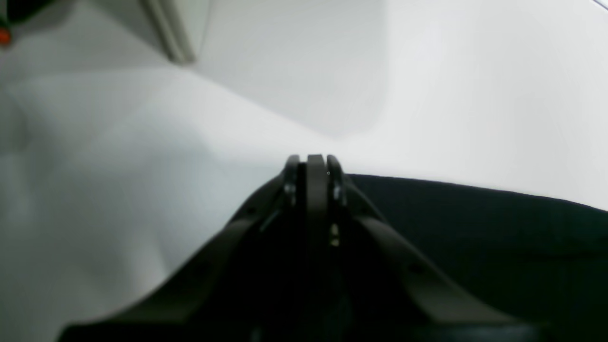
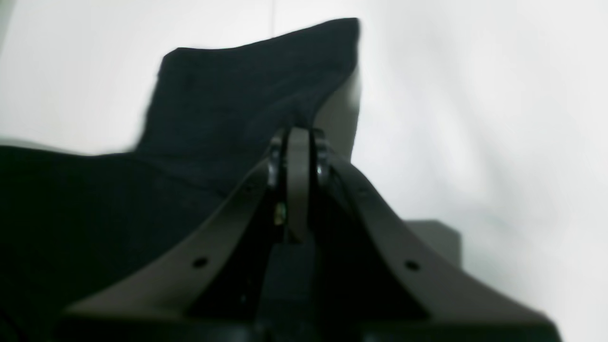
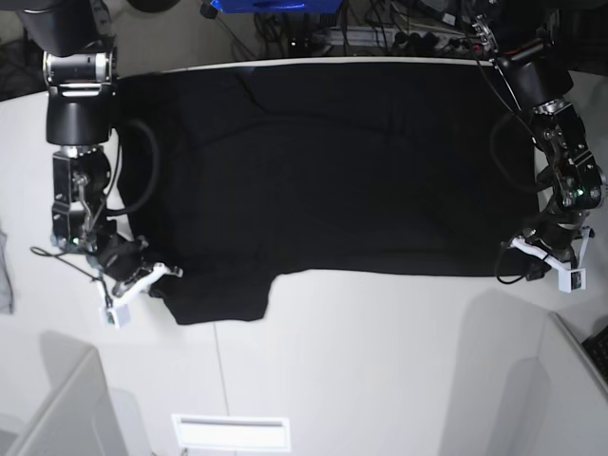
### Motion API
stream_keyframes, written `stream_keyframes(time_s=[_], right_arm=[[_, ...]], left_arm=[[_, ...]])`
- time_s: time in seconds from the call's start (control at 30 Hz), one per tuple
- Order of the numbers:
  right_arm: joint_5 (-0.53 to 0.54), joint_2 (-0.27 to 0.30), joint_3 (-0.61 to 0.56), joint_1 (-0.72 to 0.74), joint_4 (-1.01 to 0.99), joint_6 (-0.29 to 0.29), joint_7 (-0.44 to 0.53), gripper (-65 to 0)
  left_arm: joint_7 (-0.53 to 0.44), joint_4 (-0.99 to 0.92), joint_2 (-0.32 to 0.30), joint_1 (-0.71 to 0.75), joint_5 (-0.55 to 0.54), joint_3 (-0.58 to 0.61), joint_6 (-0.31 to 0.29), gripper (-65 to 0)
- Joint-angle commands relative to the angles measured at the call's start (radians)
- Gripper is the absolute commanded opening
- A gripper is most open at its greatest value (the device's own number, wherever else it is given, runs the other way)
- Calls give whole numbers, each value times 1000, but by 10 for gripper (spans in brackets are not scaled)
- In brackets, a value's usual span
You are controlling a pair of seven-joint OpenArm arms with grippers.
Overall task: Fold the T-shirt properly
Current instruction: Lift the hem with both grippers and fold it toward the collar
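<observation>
The black T-shirt (image 3: 332, 171) is spread out, plain side up, on the white table (image 3: 380, 361), its near side held up off it by both grippers; no print shows. My left gripper (image 3: 514, 260) is at the shirt's near right corner. In the left wrist view its jaws (image 1: 316, 159) are closed at the edge of the cloth (image 1: 475, 237). My right gripper (image 3: 160, 277) is at the outer edge of the near left sleeve. In the right wrist view its jaws (image 2: 297, 133) are closed at the sleeve (image 2: 228, 95), which stretches away ahead of them.
A small grey cloth scrap (image 3: 5, 275) lies at the table's left edge. Cables and gear (image 3: 380, 28) crowd the far edge. A white slotted panel (image 3: 231, 432) sits at the near edge, and raised white panels stand at the near corners (image 3: 57, 408).
</observation>
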Motion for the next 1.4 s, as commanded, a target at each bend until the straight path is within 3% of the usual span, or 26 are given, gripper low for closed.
stream_keyframes(time_s=[0.0,0.23,0.33,0.57,1.1,1.37], right_arm=[[8,16,8,11,27,7,16,-650],[8,16,58,-38,86,7,11,-650],[8,16,80,-54,112,7,-36,-650],[8,16,121,-95,177,7,-53,-650],[8,16,202,-141,294,7,-168,-650],[8,16,205,-200,359,7,-171,-650]], left_arm=[[-17,29,-18,-3,-8,-8,-3,-650],[36,104,-18,32,-8,-12,-3,-650],[37,135,-16,58,-11,-12,-3,-650],[39,160,-25,123,-209,-12,3,-650],[40,289,-31,245,-218,-88,-1,-650],[112,350,-31,264,-218,-90,-3,-650]])
